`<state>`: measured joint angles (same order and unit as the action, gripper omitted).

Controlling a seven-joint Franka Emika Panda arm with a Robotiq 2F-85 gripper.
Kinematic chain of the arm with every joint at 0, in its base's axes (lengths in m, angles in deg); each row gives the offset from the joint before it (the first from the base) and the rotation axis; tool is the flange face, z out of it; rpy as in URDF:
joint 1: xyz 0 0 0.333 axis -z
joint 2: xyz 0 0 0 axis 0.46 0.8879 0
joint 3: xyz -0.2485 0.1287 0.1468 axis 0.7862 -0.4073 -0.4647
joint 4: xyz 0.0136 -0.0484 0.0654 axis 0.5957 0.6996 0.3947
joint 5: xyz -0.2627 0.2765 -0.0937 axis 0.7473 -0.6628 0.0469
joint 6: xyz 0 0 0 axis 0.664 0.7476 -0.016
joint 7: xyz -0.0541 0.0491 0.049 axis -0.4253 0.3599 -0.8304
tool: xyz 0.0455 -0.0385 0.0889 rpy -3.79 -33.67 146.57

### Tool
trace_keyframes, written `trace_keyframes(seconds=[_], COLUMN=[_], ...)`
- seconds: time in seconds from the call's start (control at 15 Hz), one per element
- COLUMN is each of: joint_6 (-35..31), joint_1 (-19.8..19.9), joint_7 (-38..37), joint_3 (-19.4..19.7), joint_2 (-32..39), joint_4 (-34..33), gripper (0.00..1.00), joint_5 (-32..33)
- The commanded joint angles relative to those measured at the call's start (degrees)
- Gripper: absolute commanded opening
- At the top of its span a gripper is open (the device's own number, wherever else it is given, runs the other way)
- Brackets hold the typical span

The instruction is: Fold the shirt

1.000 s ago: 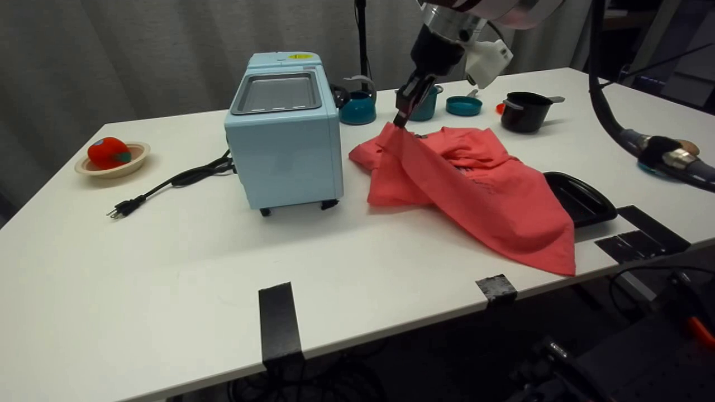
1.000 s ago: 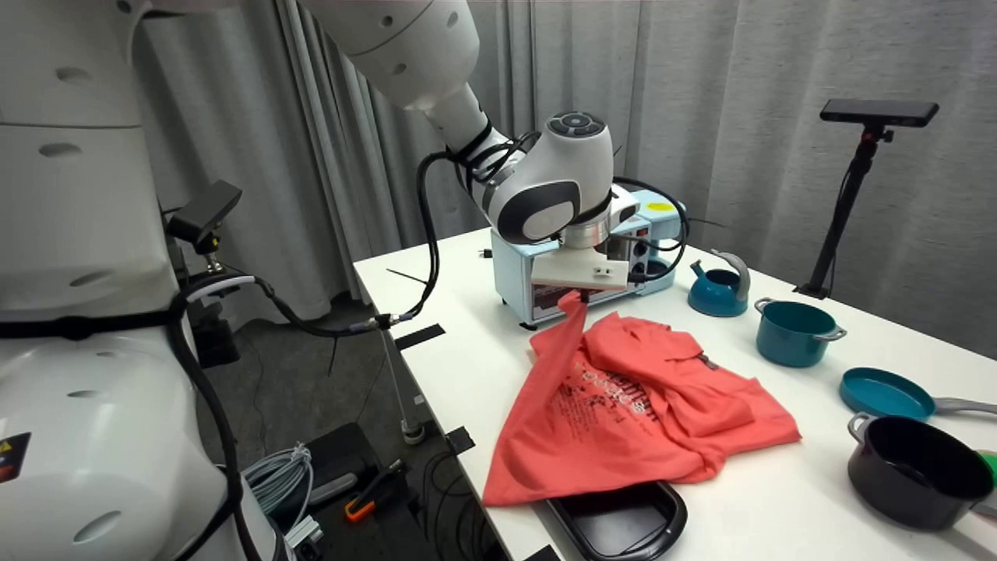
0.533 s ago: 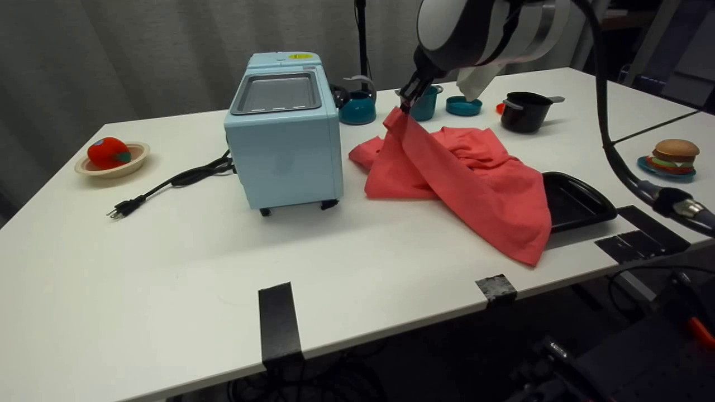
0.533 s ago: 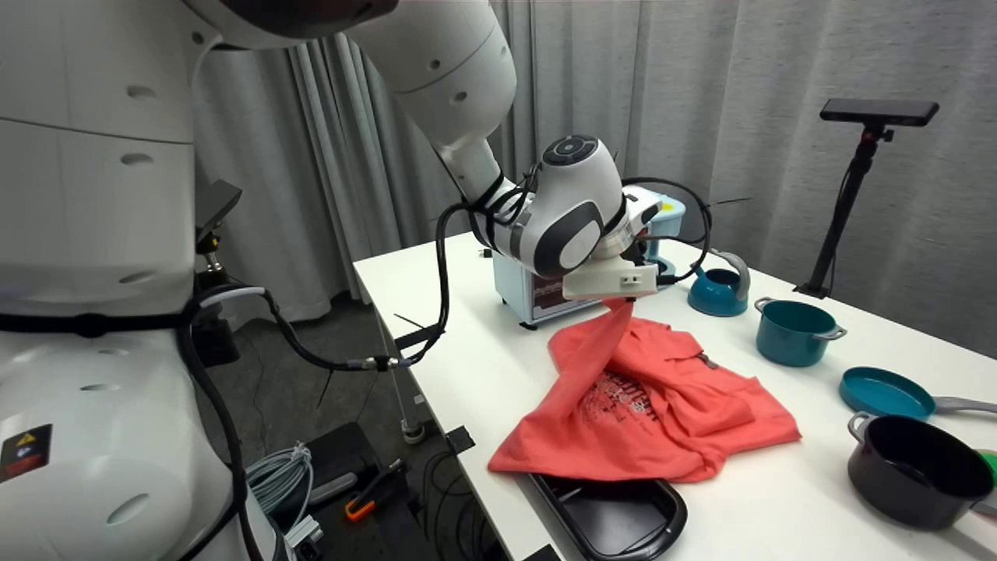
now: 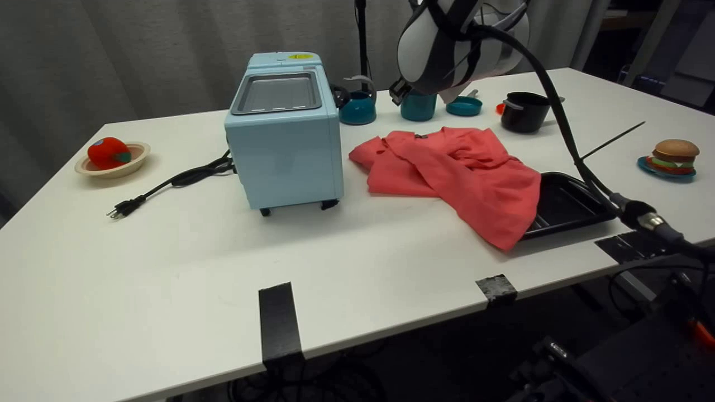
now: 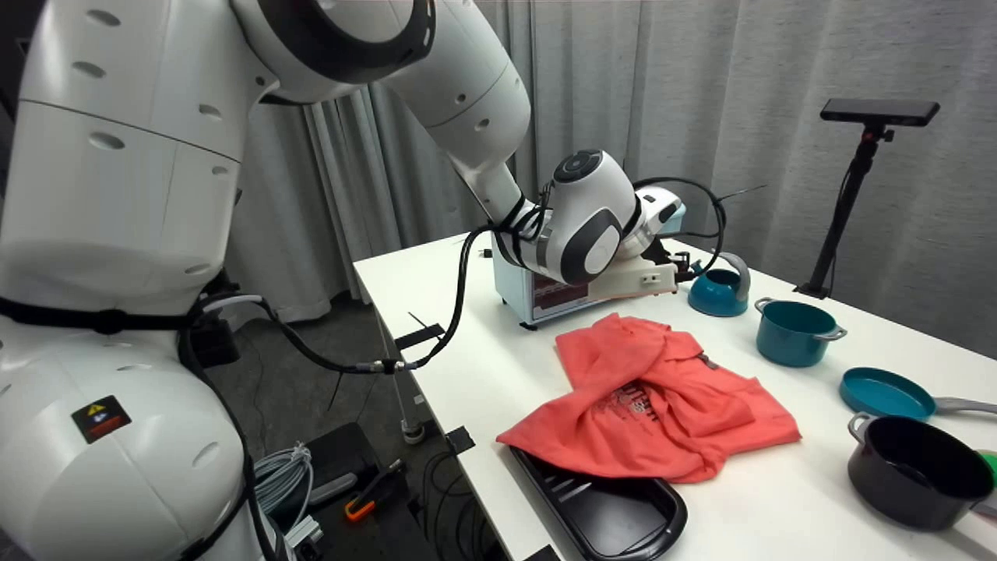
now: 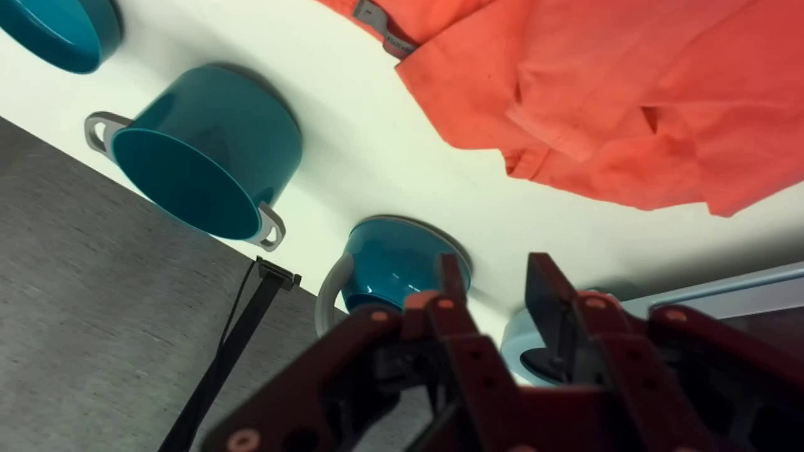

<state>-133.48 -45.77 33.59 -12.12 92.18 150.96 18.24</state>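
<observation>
The coral-red shirt lies crumpled on the white table in both exterior views. One part is folded over the rest, with the dark print partly covered. Its near end lies over an edge of a black tray. In the wrist view the shirt fills the upper right, with a grey tag at its edge. My gripper is open, with a gap between its fingers and nothing in it. It is above and behind the shirt, apart from it. In an exterior view the arm hides most of the gripper.
A light blue box appliance stands beside the shirt. A teal kettle and teal pot stand behind it, near the gripper. A teal pan and black pot stand farther along. A burger sits at the table's side.
The gripper has let go of the shirt's raised corner, which has dropped onto the rest. The gripper has moved back and tilted toward the kettle. The shirt's near end has slid, uncovering more tray.
</observation>
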Motion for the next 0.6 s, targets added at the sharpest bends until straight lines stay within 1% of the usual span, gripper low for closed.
trace_keyframes(seconds=[0.0, 0.13, 0.2, 0.33, 0.4, 0.53], joint_6=[0.51, 2.63, 3.83, 7.29, 8.92, 14.36], joint_1=[-3.83, -5.47, -6.48, -8.36, -9.25, -10.28], joint_7=[-2.56, -3.41, -3.81, -4.77, -5.34, -6.11], joint_3=[3.60, 5.03, 5.95, 7.78, 8.73, 9.38], joint_2=[2.00, -0.01, -1.21, -3.75, -4.95, -8.69], joint_4=[-2.40, -0.34, 0.76, 2.72, 3.56, 5.58], gripper=[0.66, 0.79, 0.88, 1.00, 1.00, 1.00], joint_5=[-1.81, -2.01, -2.17, -2.17, -1.85, -1.34])
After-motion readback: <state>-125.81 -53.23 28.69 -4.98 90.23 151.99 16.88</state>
